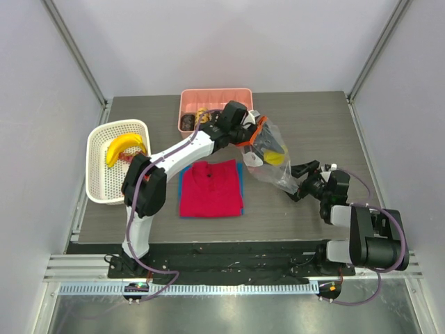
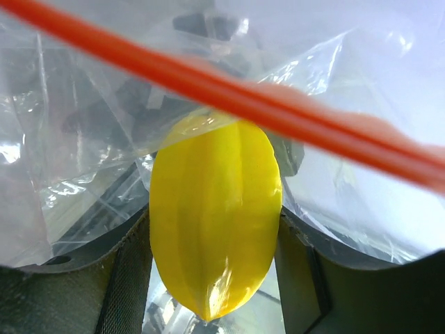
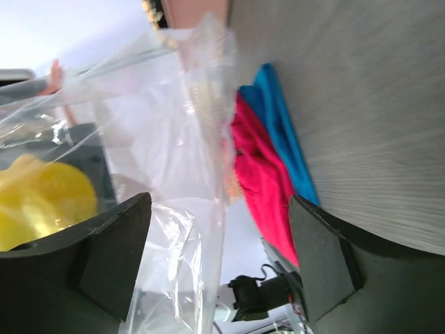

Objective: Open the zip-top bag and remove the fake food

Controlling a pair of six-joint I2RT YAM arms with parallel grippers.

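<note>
Bag [image 1: 270, 163] crinkly, clear, left hand [image 2: 214, 236] pinching ridged yellow fruit [image 2: 215, 202], right hand [image 3: 217, 216] spread.

Zip-top bag [image 1: 278, 174]: thin clear plastic film, crinkling and throwing glossy highlights.
Zip strip [image 2: 229, 97]: smooth orange plastic, looking satin rather than shiny.
Yellow fruit [image 2: 215, 223]: hard ribbed plastic, shining smooth and glossy.
Banana [image 1: 125, 145]: smooth yellow plastic, gleaming faintly.
Basket [image 1: 97, 188]: white perforated plastic, looking matt.
Pink tray [image 1: 215, 94]: smooth plastic, reading as matt.
Red shirt [image 1: 211, 189]: soft cloth, lying matt, with blue cloth [image 3: 281, 125] showing at its edge.
Table [image 1: 313, 118]: grey surface, showing a fine wood-like grain and looking matt.
Right gripper [image 3: 219, 209]: its fingers [image 3: 111, 257] are showing as dark, matt moulded plastic.
Near plate [image 1: 222, 309]: bare metal, shining dully with a brushed look.
</note>
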